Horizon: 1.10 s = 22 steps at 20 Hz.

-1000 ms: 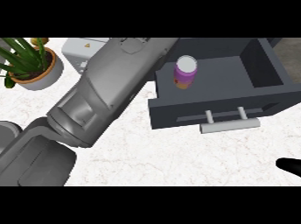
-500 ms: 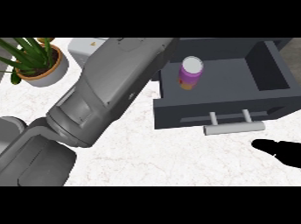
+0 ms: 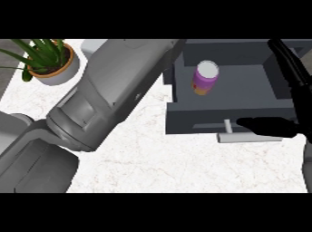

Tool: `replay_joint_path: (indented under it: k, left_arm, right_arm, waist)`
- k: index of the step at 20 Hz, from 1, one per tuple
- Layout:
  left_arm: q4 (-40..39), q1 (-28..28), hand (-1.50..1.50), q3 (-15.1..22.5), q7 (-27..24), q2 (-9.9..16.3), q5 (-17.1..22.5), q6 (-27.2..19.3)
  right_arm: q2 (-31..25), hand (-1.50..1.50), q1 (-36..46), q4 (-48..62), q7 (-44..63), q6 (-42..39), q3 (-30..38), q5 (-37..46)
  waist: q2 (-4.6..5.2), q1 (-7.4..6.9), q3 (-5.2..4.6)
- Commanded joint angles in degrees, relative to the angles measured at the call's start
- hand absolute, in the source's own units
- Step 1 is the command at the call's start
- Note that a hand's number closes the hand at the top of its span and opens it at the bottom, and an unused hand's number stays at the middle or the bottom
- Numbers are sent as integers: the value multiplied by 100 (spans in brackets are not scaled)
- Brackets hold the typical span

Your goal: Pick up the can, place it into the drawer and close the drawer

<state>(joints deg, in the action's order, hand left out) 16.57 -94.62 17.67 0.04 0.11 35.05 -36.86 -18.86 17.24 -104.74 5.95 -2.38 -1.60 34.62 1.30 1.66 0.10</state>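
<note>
Right hand (image 3: 304,113) fingers straight, thumb against drawer (image 3: 206,121) handle (image 3: 249,137).

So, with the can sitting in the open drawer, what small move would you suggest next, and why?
Probably push the drawer shut with the right hand: the can already stands inside, the drawer is open, and that hand is at its handle.

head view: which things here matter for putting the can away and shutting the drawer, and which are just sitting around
Job:
can, standing in the drawer
drawer, open
drawer handle
right hand, at the drawer front

Just there:
potted plant
white object behind the left forearm
</note>
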Motion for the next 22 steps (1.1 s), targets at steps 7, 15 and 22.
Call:
replay_joint_path:
  k: [7,15,22]
  left_arm:
    - [10,241,-150,-116,-135,167,-74,324]
    - [319,323,-150,-191,205,589,-197,326]
    - [777,693,-150,-92,446,757,-334,432]
  right_arm:
    - [280,-150,851,2591,-706,1096,-649,1630]
    - [806,-150,1848,4634,-1035,2314,-444,2140]
    - [906,-150,2865,6233,-953,3423,61,2486]
  waist:
    - [-40,-245,-3]
    - [-74,-357,-4]
    - [-82,-497,-5]
